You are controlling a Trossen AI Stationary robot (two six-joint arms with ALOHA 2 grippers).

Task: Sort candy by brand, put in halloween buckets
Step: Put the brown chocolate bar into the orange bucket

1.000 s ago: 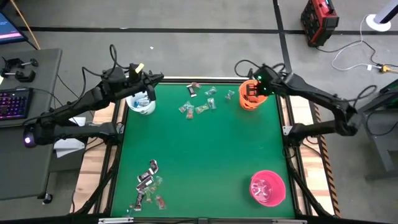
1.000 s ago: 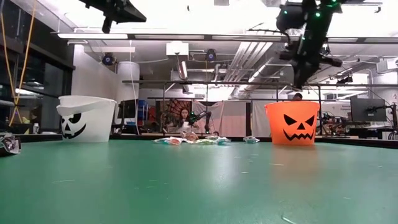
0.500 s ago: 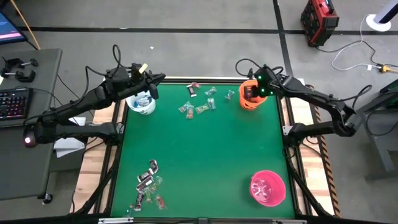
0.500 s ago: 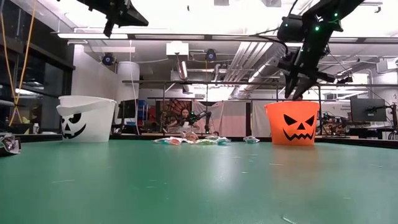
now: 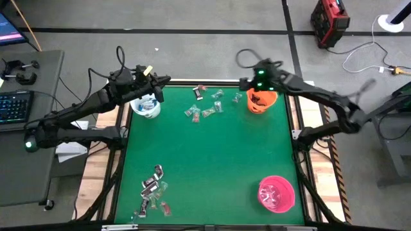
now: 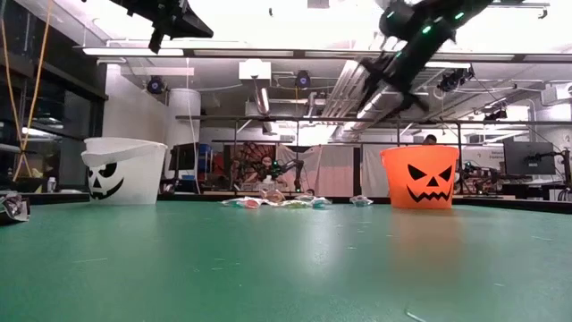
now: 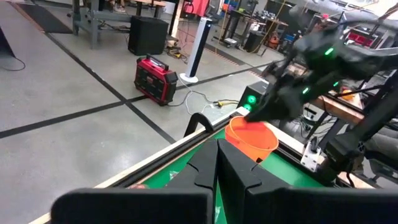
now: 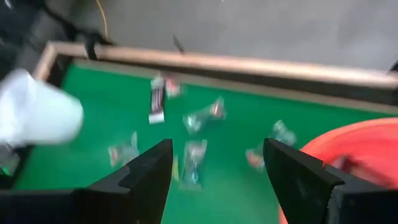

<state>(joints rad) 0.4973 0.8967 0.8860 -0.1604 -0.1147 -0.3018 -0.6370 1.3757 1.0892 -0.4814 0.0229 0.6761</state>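
I see three halloween buckets on the green table (image 5: 205,160). The white bucket (image 5: 145,107) sits at the far left corner. It has a black face on its side, and some small blue and white things show inside it from above. The orange bucket (image 5: 260,101) sits at the far right corner. It has a black face too, and a few dark bits lie in it, but I cannot tell how many. The pink bucket (image 5: 277,194) sits at the near right corner, well apart from the other two. I cannot tell what is in it.

The candy lies in two heaps. One heap (image 5: 207,102) is at the far edge, between the white bucket and the orange bucket. I count about eight sweets there, some greenish and some dark red. The other heap (image 5: 153,192) is near the front left corner, with about six or seven sweets. They are too small to count for sure.

There are two arms. The right gripper (image 5: 244,83) hangs in the air just beside the orange bucket, on the side toward the far heap. Its fingers (image 8: 142,173) are spread wide with nothing between them. The left gripper (image 5: 158,86) hangs over the white bucket. Its fingers (image 7: 239,174) are pressed together, and I see nothing in them.
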